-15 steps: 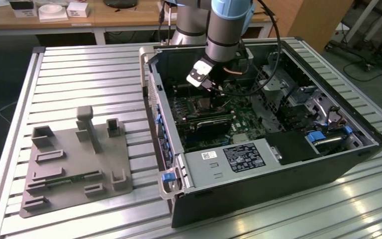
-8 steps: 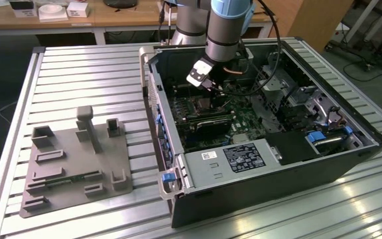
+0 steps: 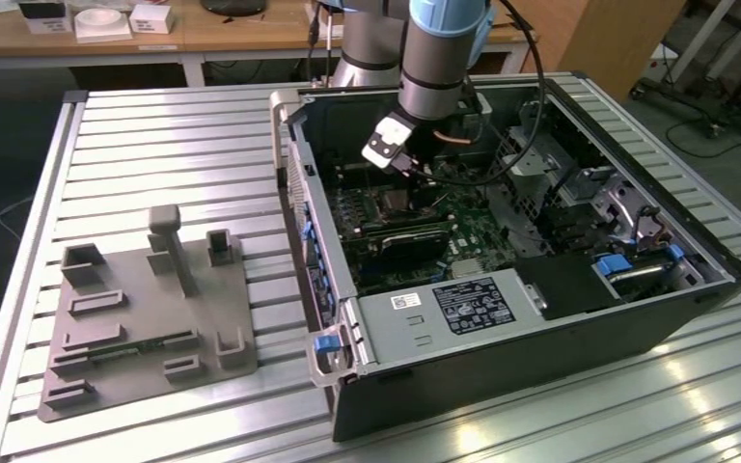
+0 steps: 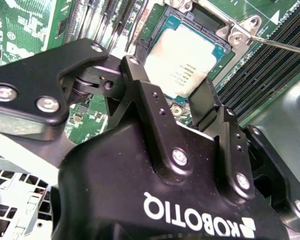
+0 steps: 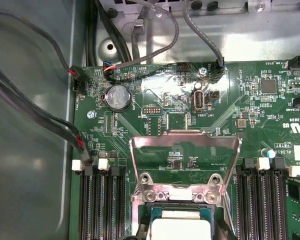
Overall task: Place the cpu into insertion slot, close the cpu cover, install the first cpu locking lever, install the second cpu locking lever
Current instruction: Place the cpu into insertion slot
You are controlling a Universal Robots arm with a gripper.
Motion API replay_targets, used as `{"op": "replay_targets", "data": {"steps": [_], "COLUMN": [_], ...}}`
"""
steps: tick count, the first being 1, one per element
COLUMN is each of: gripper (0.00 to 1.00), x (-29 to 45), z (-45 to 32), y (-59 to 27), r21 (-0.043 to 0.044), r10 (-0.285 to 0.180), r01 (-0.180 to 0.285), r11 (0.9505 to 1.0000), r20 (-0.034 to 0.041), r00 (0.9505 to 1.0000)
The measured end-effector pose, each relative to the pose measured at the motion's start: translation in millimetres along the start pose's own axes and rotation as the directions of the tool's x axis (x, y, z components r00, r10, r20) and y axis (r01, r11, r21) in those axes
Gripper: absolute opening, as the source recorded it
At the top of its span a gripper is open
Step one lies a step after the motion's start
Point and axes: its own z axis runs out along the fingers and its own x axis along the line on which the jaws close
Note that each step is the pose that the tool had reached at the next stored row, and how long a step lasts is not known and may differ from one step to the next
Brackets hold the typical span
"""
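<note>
1. My black two-finger gripper (image 4: 169, 75): fingers spread apart, gripping nothing, hanging just above the socket.
2. The silvery-grey square cpu (image 4: 182, 60) lies flat in the dark square insertion slot (image 4: 200, 17).
3. The thin silvery cpu cover frame (image 5: 185, 141) is flipped open on its hinge.
4. All of this sits on the green circuit board (image 5: 240, 100) inside the black computer case (image 3: 538, 328).

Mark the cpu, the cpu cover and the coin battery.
cpu (image 4: 182, 60): second wrist view, middle of its silvery top.
cpu cover (image 5: 185, 142): first wrist view, frame bar opposite the hinge.
coin battery (image 5: 118, 96): first wrist view, centre of its face.
</note>
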Motion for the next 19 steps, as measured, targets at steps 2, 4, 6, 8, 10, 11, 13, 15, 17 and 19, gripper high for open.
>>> {"op": "replay_targets", "data": {"steps": [2,4,6,8,10,11,13,15,17,19], "gripper": [0.62,0.62,0.62,0.62,0.62,0.62,0.62,0.62,0.62,0.62], "x": [0.1,0.2,0.2,0.2,0.2,0.2,0.2,0.2,0.2,0.2], "z": [0.1,0.2,-0.3,-1.3,-2.3,-2.5,-2.6,-2.6,-3.0,-4.2], "y": [0.0,0.0,0.0,0.0,0.0,0.1,0.1,0.1,0.1,0.1], "r21": [0.0004,0.0003,0.0005,0.0004,0.0006,0.0005,0.0006,0.0007,0.0008,0.0008], "r10": [0.0,0.0,0.0,0.0,0.0,0.0,0.001,0.001,0.001,0.001], "r01": [0.0,0.0,0.0,0.0,0.0,0.0,-0.001,-0.001,-0.001,-0.001], "r11": [1.0,1.0,1.0,1.0,1.0,1.0,1.0,1.0,1.0,1.0], "r20": [-0.0013,-0.0024,-0.0041,-0.0071,-0.0108,-0.0135,-0.0204,-0.0267,-0.0325,-0.0343], "r00": [1.0,1.0,1.0,1.0,0.9999,0.9999,0.9998,0.9996,0.9995,0.9994]}}
